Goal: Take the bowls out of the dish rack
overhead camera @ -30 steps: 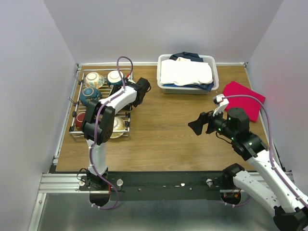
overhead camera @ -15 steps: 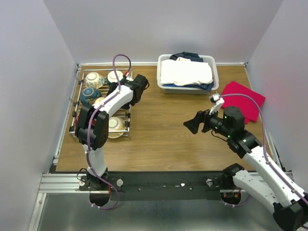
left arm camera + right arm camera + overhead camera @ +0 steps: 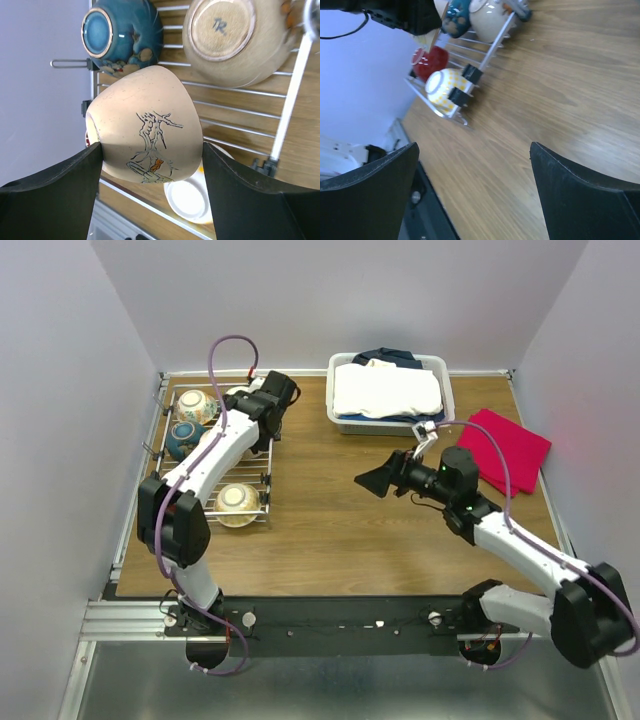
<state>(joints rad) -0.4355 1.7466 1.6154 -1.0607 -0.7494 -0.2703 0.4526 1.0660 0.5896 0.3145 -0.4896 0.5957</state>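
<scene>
Left end effector (image 3: 150, 152) shifted back, gripping cream bowl (image 3: 147, 125).

Only one written mark shows: a small dark-blue painted sign (image 3: 218, 25) on the bare underside of the tan bowl (image 3: 240, 50), which lies upturned on the dish rack (image 3: 291, 100); it looks like two letters, perhaps "TR", but I cannot read it surely; the lines on the cream bowl (image 3: 150, 125) above the dish rack are a drawn branch, not writing.

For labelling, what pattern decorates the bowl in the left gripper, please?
Round cream ceramic bowl: dark branch sketch with an orange spot; best in left wrist view.
</scene>
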